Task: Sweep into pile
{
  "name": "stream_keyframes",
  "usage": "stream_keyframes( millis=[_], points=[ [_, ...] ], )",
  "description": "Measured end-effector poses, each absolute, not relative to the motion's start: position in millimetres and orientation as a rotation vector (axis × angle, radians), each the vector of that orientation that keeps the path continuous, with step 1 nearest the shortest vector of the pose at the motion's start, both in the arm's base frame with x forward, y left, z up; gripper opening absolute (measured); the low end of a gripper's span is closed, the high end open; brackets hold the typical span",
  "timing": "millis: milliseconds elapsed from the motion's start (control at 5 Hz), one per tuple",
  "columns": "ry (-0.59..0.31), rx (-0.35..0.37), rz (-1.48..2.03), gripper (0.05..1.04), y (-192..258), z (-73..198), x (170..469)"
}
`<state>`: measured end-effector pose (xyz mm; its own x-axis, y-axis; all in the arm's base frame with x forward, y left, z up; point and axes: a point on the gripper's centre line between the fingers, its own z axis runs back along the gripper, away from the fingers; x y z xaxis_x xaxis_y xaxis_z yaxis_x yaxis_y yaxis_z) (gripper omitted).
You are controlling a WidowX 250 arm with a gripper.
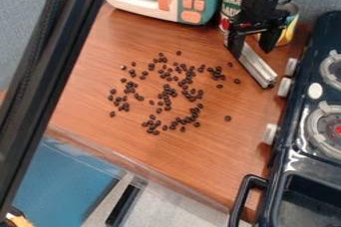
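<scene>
The black two-finger gripper point(252, 52) hangs open by one end of a silver metal bar point(258, 66); small dark-brown beans point(166, 92) lie scattered nearby.

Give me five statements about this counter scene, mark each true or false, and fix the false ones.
1. The dark beans are gathered in one tight pile. False: the dark beans lie scattered over the wooden counter.
2. The gripper is at the upper end of the silver bar. True.
3. The toy stove is at the left of the view. False: the toy stove is at the right.
4. A red and white can stands behind the gripper. True.
5. The silver bar lies left of the beans. False: it is to their right.
</scene>
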<state>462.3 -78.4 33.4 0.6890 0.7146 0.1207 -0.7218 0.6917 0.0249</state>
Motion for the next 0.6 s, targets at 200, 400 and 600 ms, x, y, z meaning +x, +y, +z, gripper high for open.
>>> stream_keyframes(
  millis=[200, 400, 600],
  points=[
    [-0.089, 0.074, 0.803, 0.999, -81.6, 29.1, 461.4],
    [-0.094, 0.070, 0.807, 0.956, -83.5, 28.3, 463.7],
    [-0.098, 0.086, 0.806, 0.683, -81.1, 23.4, 463.3]
  ],
)
